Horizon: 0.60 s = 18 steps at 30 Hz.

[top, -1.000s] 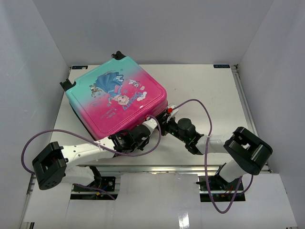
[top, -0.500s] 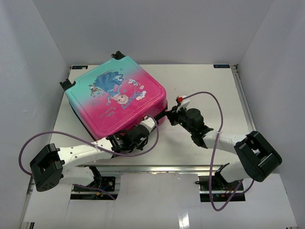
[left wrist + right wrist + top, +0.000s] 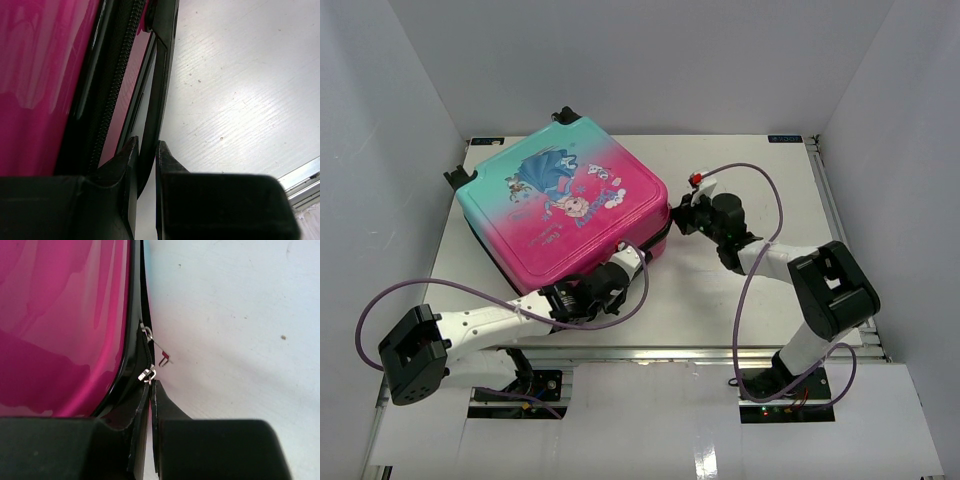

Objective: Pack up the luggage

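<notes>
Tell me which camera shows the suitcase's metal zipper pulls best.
The right wrist view: the metal zipper pulls sit close and sharp at the suitcase edge, by the right gripper. The left wrist view shows only zipper teeth; from the top they are too small to see.

I find no word, number or brand name that I can read in any view. On the lid of the luggage (image 3: 565,215), left of centre in the overhead view, the cartoon print carries what may be a faint line of script just below the figure, too small for me to make out a letter. Two small teal tags (image 3: 785,138) on the far edge of the table (image 3: 740,170), near the top of the frame, are equally illegible.
</notes>
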{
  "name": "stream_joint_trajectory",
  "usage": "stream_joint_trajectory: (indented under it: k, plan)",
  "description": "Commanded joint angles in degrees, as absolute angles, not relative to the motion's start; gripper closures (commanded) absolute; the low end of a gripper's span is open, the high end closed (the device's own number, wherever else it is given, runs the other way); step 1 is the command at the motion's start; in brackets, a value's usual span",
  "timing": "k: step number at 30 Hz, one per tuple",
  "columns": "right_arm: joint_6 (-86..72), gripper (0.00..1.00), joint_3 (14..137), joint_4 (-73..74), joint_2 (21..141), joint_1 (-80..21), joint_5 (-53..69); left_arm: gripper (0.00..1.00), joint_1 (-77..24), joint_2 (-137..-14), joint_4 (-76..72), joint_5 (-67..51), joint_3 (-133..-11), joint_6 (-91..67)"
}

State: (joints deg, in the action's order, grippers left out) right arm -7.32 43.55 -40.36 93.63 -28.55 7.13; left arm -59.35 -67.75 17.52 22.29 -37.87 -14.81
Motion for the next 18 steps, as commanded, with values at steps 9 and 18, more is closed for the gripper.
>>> stream_joint_trajectory:
  k: [9, 18]
  plan:
    - [-2.12, 0.92, 58.55, -41.72, 104.81, -21.5, 9.44, 1.0, -62.95, -61.08, 16.52, 21.72, -38.04, -18.45]
    - [-8.38, 0.92, 63.0, -50.49, 113.24, -20.16, 23.2, 1.0, -64.54, -60.88, 16.17, 22.78, -37.37, -17.75]
